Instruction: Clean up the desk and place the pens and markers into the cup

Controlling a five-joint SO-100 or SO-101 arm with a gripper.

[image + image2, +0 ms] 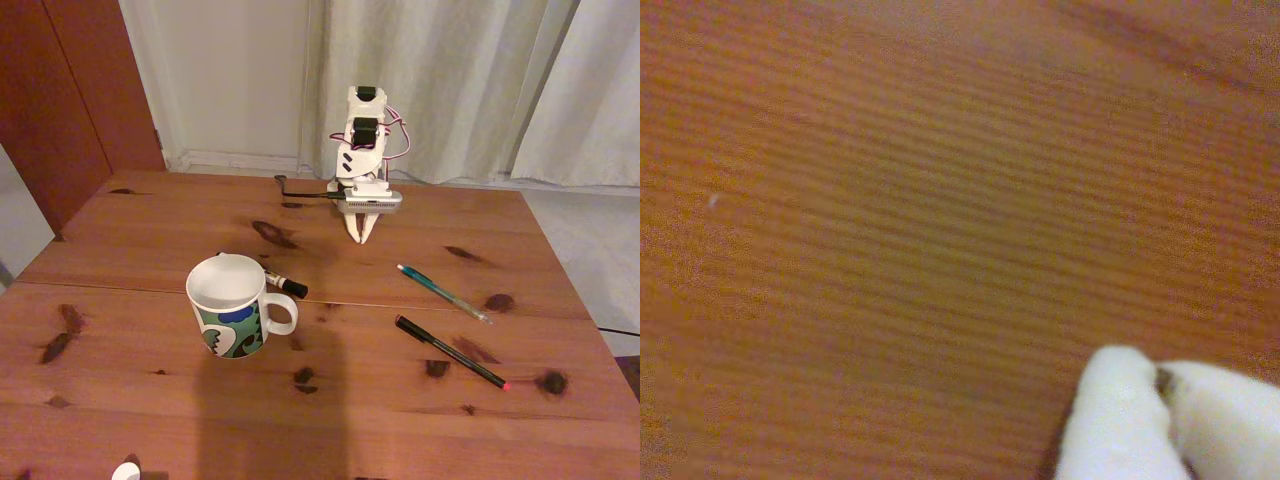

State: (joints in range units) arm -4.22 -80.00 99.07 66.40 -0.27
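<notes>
White two-finger gripper (pixel 361 236) clenched empty beyond white swirl-patterned ceramic mug (pixel 232 308) | black-capped marker (pixel 286 284) partly hidden behind mug; teal pen (pixel 443 292), black pink-tipped pen (pixel 450 352) right on reddish wooden surface (pixel 130 400) | step: none collected; next, likely open and reach.

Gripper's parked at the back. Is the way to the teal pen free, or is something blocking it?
Probably free. In the fixed view the gripper points down, shut and empty, and only bare desk lies between it and the teal pen. The cup and black pen lie off that line.
</notes>
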